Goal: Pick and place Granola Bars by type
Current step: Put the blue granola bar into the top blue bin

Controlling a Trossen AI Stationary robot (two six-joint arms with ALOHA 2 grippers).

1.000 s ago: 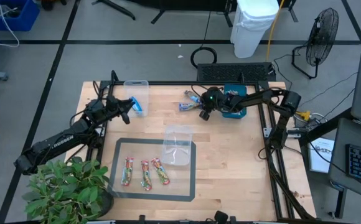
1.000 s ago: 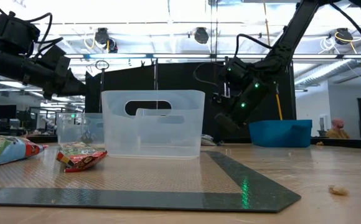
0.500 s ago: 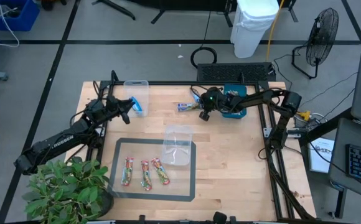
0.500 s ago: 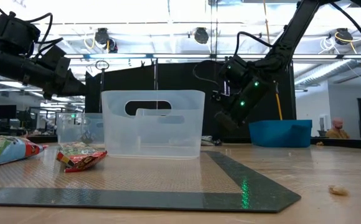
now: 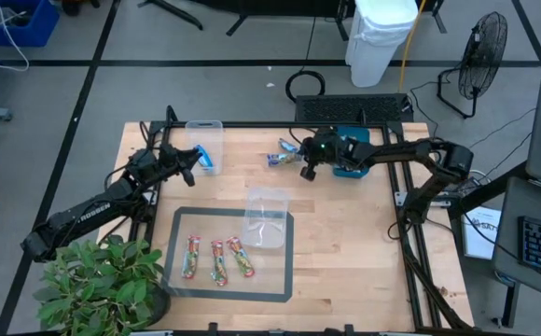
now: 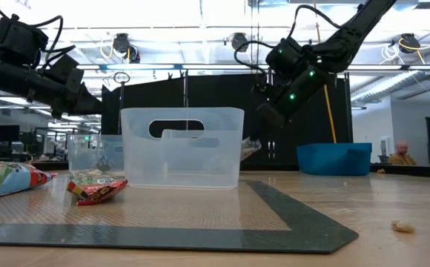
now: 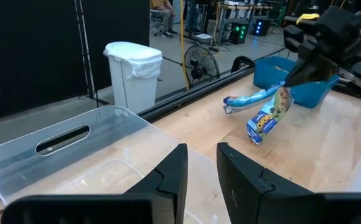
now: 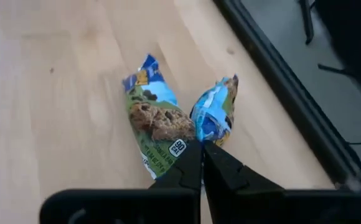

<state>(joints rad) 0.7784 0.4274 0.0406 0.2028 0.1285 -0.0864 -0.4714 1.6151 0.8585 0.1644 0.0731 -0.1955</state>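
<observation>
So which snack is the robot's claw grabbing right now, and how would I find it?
Look at the far side of the wooden table, next to the blue bin. The right claw is shut there on two granola bars at once, lifting them by their ends. Unlike the three red-and-green bars lying flat on the grey mat, these are blue and dangle in the air.

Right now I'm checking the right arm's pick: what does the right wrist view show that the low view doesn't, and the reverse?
Only the right wrist view: the right gripper has its jaws shut on two granola bars at once, above bare wood.

Only the low view: the clear tub on the mat, a red bar, the blue bin, the left arm.

Both: the raised right gripper and the dangling bars.
</observation>
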